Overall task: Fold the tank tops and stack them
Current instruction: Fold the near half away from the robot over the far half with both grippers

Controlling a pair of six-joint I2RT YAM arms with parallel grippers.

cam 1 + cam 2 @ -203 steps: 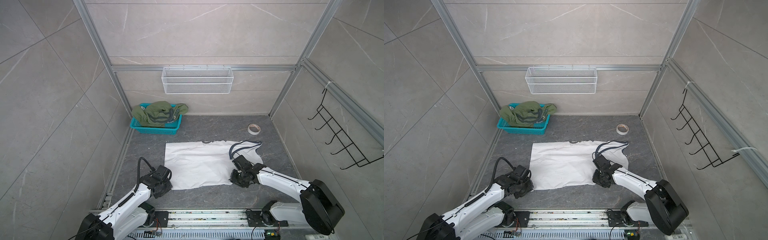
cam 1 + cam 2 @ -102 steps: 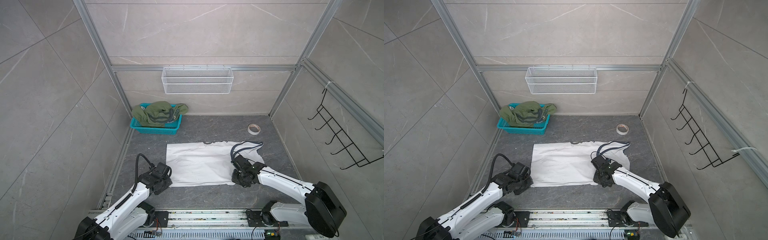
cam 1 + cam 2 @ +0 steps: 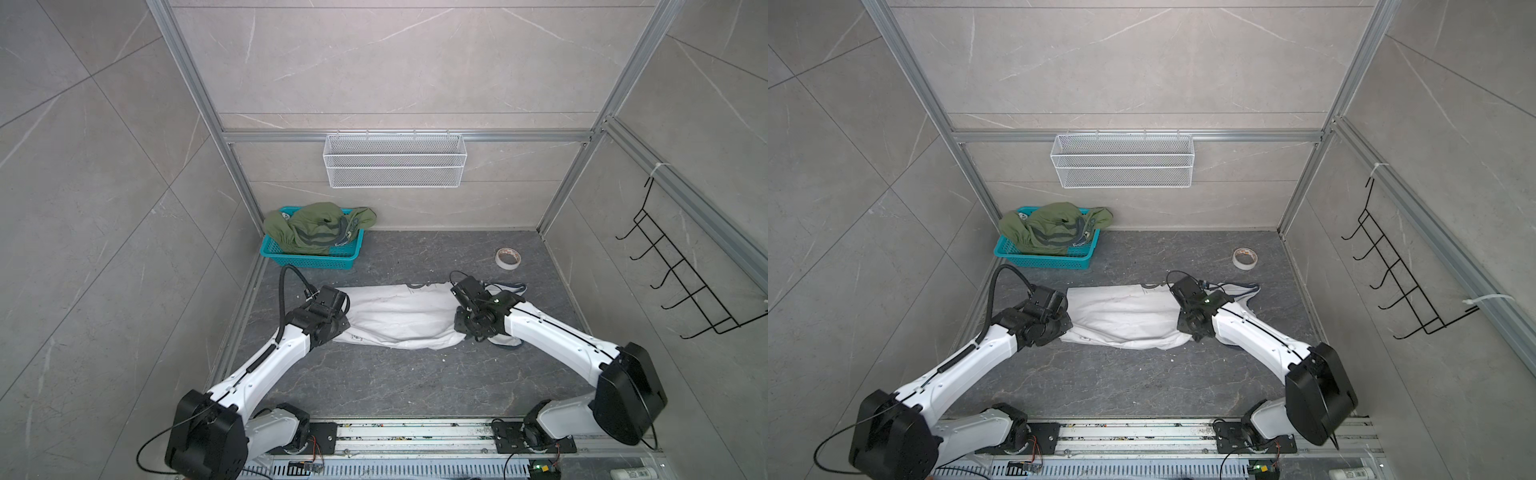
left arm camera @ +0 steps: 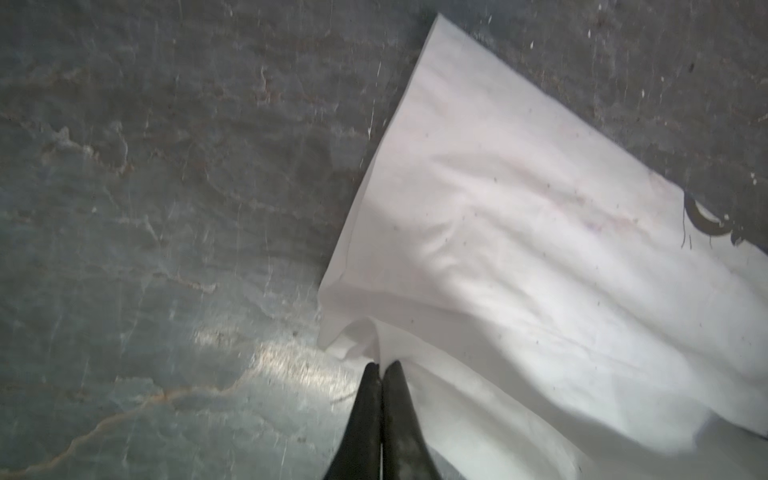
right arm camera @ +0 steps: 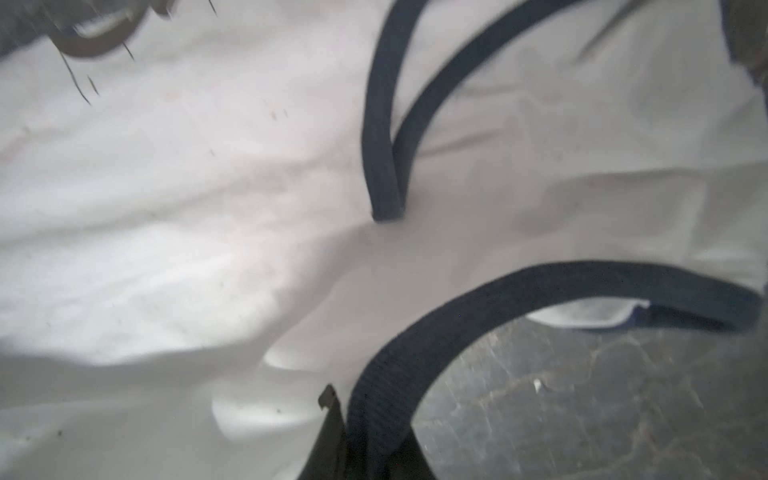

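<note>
**Item 1, white tank top** (image 3: 399,318): lies across the middle of the dark bench (image 3: 395,386), between the two arms. It is partly doubled over, and its near long edge is lifted.

**Item 2, left claw** (image 4: 381,366): tips together, pinching the hem corner of the white cloth.

**Item 3, right claw** (image 5: 361,415): clamped on the navy trim (image 5: 540,282) of an armhole at the shoulder end.

**Item 4, olive tank top** (image 3: 318,228): heaped in the teal basket (image 3: 307,261) at the far left corner, well apart from the work.

**Item 5, tape roll** (image 3: 508,258): on the bench at the far right, beyond the shirt.

**Step in hand, as I judge it:** a lengthwise fold, with the near edge carried over toward the far edge. To do it well:
- Keep both claws level and moving at the same pace.
- Hold the cloth taut between them without stretching it.
- Lay edge on edge with the straps inside.
- Let go only once the layer rests flat.

The left pinch looks thin and could slip. The trim could also drag the upper layer askew.
</note>
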